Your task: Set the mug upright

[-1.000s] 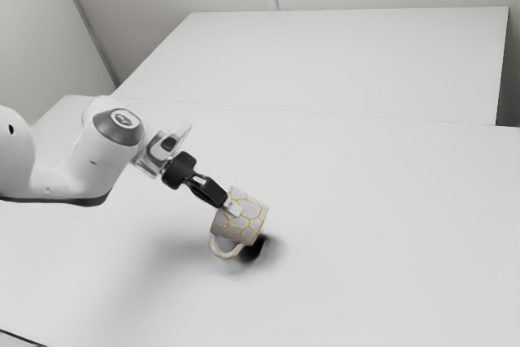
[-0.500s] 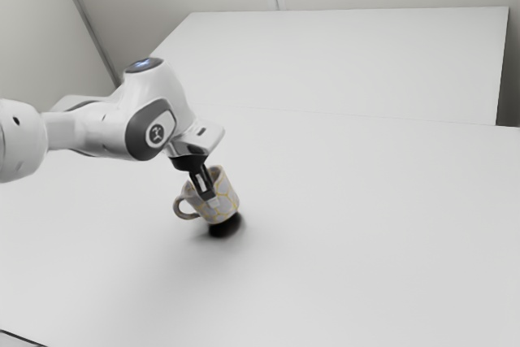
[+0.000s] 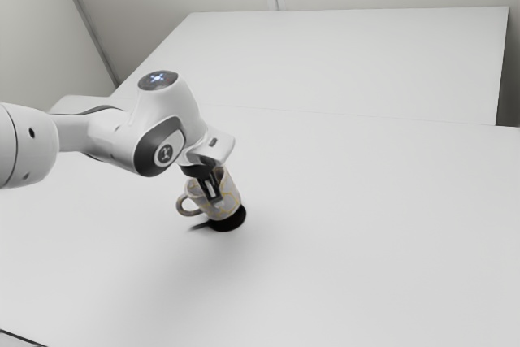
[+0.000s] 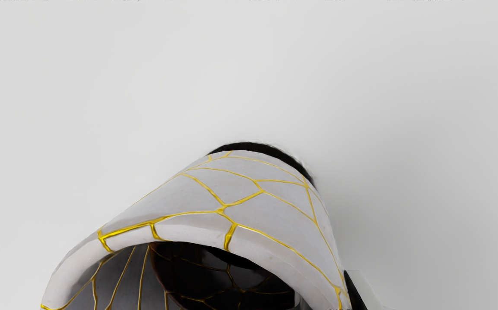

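Observation:
In the exterior view my gripper [image 3: 216, 197] points down at the white mug [image 3: 231, 202] with gold lines, shut on the mug's wall. The mug leans a little, its opening up and its handle toward the exterior view's left. Right beneath its base lies a dark shadow; whether the base touches the table cannot be told. In the wrist view the mug [image 4: 266, 215] shows its rim and dark inside, with my gripper [image 4: 326, 297] at the wall, one finger inside and one outside. The handle is hidden there.
The white table [image 3: 349, 233] spreads around the mug. Beyond it stands another pale surface [image 3: 341, 62], with walls behind. A dark cable or edge [image 3: 23, 339] crosses the exterior view's near left corner.
My hand has swung round with the mug, bringing it from a strong tilt to a slighter one, handle now sideways. Over the last half second both shifted slightly toward the exterior view's right.

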### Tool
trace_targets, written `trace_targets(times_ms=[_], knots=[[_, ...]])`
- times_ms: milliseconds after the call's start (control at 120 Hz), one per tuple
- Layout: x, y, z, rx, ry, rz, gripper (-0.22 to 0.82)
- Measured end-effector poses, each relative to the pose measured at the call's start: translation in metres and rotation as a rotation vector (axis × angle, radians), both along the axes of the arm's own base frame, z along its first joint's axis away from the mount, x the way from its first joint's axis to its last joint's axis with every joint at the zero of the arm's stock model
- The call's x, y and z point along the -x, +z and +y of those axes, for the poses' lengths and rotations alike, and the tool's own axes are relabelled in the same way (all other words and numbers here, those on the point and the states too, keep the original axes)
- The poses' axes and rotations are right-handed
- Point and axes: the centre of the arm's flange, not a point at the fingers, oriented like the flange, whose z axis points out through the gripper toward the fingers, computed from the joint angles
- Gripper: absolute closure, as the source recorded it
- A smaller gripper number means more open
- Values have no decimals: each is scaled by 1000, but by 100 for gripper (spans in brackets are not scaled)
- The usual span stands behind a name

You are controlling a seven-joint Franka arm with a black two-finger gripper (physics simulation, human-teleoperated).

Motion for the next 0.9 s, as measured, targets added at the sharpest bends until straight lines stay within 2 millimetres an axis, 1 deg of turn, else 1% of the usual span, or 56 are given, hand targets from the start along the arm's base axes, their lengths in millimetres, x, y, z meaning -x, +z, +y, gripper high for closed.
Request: trace_targets(times_ms=[125,217,292,383,492,633,700,733,842,900], knots=[[1,2,-3,5,7,-3,41],[1,4,-3,6,13,-6,27],[1,10,-5,4,15,-13,19],[-1,28,-9,6,32,-19,12],[-7,46,13,14,187,1,7],[-24,88,15,34,337,0,4],[-32,111,15,42,393,-3,3],[-35,125,16,46,420,-5,2],[-51,185,28,76,511,-16,1],[-62,208,38,85,559,-4,1]])
